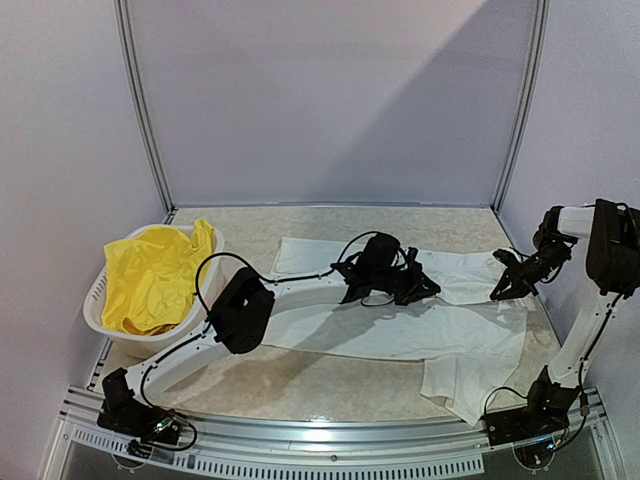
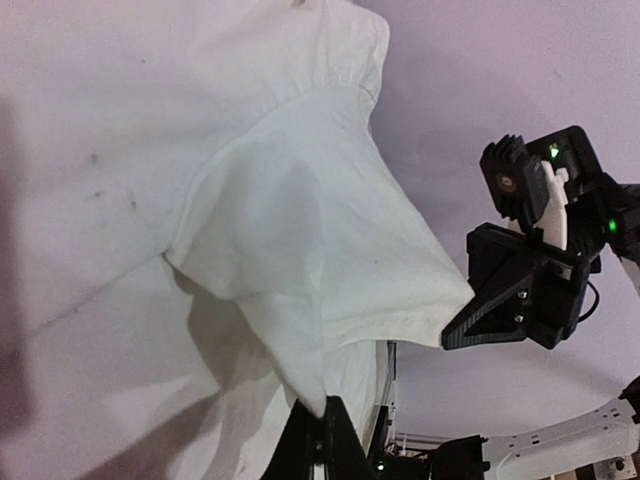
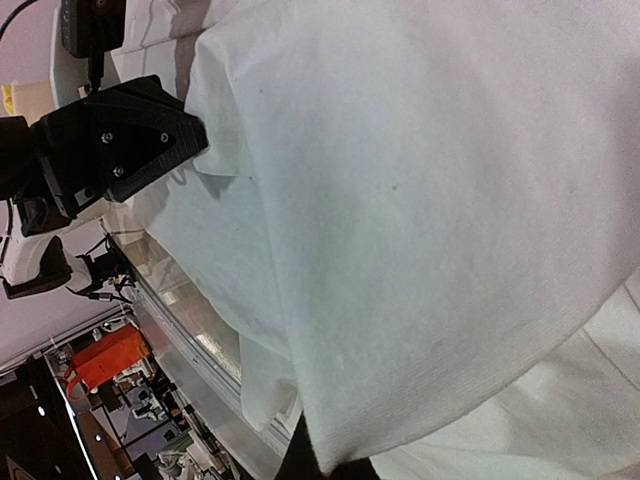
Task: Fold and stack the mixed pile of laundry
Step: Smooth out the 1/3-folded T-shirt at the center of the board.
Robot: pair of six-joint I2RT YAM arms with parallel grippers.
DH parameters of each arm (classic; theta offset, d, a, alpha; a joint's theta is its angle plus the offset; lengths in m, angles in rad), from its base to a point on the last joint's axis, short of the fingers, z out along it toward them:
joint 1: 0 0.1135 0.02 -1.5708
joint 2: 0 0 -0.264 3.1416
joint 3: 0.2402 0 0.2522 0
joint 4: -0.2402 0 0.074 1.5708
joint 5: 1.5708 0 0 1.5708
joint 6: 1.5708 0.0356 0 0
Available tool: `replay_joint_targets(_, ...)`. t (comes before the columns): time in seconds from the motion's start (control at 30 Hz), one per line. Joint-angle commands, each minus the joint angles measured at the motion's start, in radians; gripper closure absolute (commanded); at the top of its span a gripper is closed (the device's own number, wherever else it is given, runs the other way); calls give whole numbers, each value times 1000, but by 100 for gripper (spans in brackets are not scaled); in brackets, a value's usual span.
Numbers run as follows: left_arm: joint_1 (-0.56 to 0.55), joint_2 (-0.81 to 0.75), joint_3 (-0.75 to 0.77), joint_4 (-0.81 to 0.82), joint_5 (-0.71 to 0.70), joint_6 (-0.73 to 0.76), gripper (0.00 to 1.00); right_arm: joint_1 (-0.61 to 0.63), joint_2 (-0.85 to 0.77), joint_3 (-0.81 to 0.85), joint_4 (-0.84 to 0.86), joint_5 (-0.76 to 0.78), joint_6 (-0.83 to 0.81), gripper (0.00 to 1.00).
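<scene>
Top external: left claw (image 1: 428,288) and right claw (image 1: 500,290) each clamped on white T-shirt (image 1: 400,330).

Matt white cloth T-shirt (image 1: 400,330), soft yellow cloth shorts (image 1: 150,275), smooth white plastic basket (image 1: 95,300), metal rail (image 1: 330,432)

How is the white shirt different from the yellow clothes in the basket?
The white T-shirt is spread out on the table; the yellow garment is bunched up in the basket. The left gripper and the right gripper both pinch the white T-shirt, while nothing touches the yellow garment. One is plain white, the other bright yellow. Both are soft cloth.
</scene>
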Motion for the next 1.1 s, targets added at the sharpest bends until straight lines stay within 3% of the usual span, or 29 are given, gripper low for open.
replay_joint_targets(0.0, 22, -77, -15, 21, 33, -49, 100, 0, -27, 29, -41, -22, 7, 99)
replay_joint_targets(0.6, 42, -98, -37, -116, 114, -152, 100, 0, 66, 137, -197, 88, -90, 95)
replay_joint_targets(0.77, 42, -110, -57, -133, 133, -154, 100, 9, 125, 159, -355, 30, -223, 93)
replay_joint_targets(1.07, 56, -160, -108, -157, 161, -136, 100, 78, 137, 25, -367, 73, -320, 90)
